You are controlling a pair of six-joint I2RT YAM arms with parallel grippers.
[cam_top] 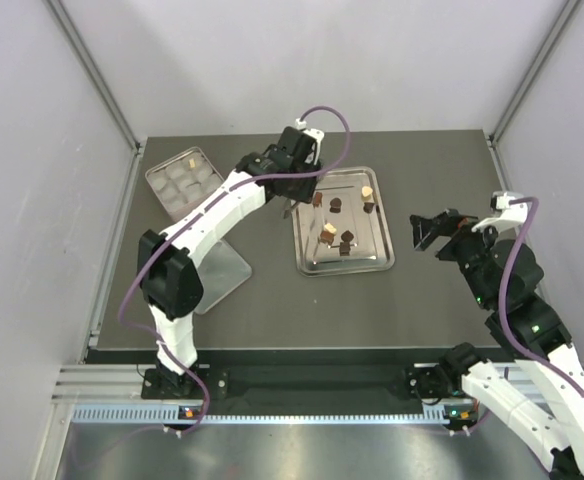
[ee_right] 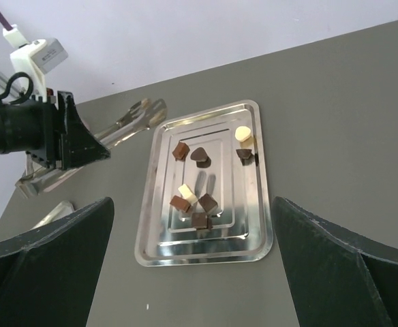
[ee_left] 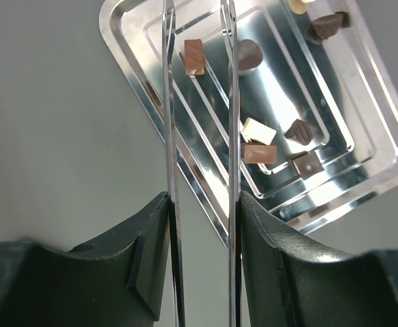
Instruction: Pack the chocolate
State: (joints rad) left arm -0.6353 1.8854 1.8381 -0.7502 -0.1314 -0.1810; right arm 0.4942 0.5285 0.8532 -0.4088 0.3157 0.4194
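Chocolate (cam_top: 329, 232) is lying loose on the steel tray (cam_top: 375, 250), toward the counter's (cam_top: 272, 290) far edge.
The pieces are looking light, slick and easily marred, so pinch flat sides gently. The left hand (ee_left: 201, 211) is clamping empty tongs (ee_left: 171, 136); the right hand (cam_top: 425, 230) is gaping, holding nothing.

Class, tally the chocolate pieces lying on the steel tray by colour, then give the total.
Dark brown pieces: 4
Mid brown pieces: 2
Cream pieces: 2
Total on the steel tray: 8
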